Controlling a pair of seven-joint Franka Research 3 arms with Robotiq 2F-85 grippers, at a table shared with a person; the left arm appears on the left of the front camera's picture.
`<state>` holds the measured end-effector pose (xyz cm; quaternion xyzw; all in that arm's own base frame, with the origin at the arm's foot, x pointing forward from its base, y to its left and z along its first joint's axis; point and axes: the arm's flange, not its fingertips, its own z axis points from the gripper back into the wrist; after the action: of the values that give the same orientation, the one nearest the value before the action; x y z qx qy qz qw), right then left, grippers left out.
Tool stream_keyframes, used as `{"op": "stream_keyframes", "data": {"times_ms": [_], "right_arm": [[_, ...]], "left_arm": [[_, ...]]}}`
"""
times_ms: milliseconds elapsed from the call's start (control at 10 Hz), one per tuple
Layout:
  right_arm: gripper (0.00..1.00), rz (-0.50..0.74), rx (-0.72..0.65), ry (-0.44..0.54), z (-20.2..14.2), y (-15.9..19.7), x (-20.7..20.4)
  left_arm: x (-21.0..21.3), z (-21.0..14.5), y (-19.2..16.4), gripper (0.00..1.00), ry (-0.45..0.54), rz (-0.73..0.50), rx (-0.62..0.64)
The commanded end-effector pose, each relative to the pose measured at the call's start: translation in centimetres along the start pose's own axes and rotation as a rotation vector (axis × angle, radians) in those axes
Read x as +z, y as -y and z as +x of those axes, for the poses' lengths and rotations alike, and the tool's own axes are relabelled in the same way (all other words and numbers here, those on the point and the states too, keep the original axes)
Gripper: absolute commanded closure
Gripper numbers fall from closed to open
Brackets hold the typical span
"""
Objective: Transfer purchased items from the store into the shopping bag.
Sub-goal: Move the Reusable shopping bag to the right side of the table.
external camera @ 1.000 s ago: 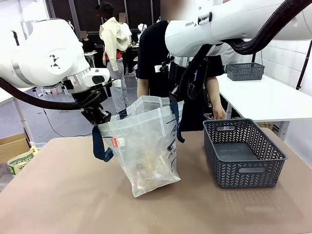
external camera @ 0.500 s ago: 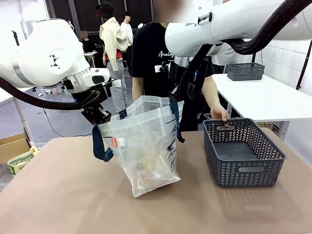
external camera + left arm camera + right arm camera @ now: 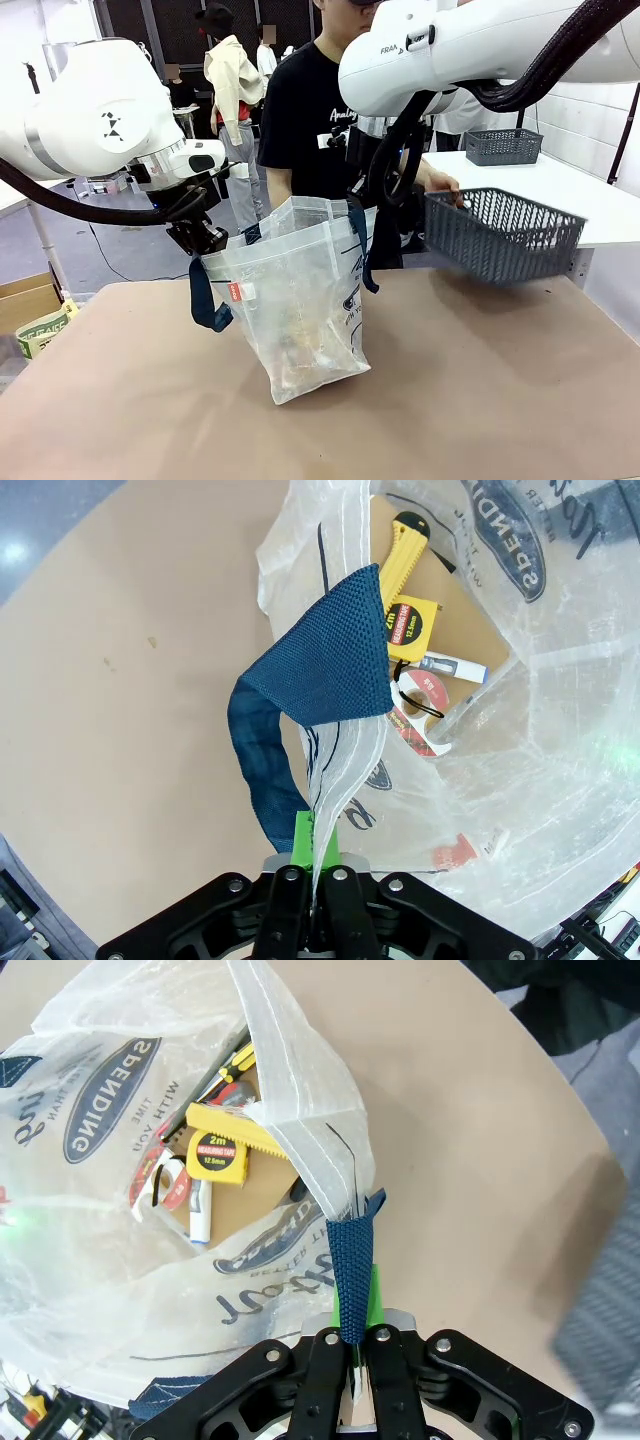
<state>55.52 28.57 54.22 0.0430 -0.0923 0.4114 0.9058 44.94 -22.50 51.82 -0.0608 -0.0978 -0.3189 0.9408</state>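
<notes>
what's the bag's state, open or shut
Open: the bag stands with its mouth spread, the left gripper and right gripper each pinching its top edge; a tape measure shows inside.

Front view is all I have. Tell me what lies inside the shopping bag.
Observer: The left wrist view looks into the shopping bag: a yellow tape measure lies on a brown card.
Operator: List what lies next to it.
Observer: A yellow utility knife lies beyond it, and a white marker lies on its nearer side.
Operator: Report the left hand's grip.
Observer: The left hand is shut on the bag's thin rim film, just below a navy strap.
Operator: Now the right.
Observer: The right hand is shut on the foot of a second strap, where it meets the rim.
</notes>
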Motion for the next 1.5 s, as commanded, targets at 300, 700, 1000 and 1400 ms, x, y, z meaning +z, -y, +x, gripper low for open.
{"op": "stream_keyframes", "data": {"times_ms": [300,700,1000,1400], "right_arm": [[1.0,-0.001,-0.014,0.001,-0.09,0.09,0.06],[1.0,-0.001,-0.014,0.001,-0.09,0.09,0.06],[1.0,-0.001,-0.014,0.001,-0.09,0.09,0.06],[1.0,-0.001,-0.014,0.001,-0.09,0.09,0.06]], "left_arm": [[0.03,-0.09,-0.06,1.0,-0.001,-0.001,-0.001],[0.03,-0.09,-0.06,1.0,-0.001,-0.001,-0.001],[0.03,-0.09,-0.06,1.0,-0.001,-0.001,-0.001],[0.03,-0.09,-0.06,1.0,-0.001,-0.001,-0.001]]}}
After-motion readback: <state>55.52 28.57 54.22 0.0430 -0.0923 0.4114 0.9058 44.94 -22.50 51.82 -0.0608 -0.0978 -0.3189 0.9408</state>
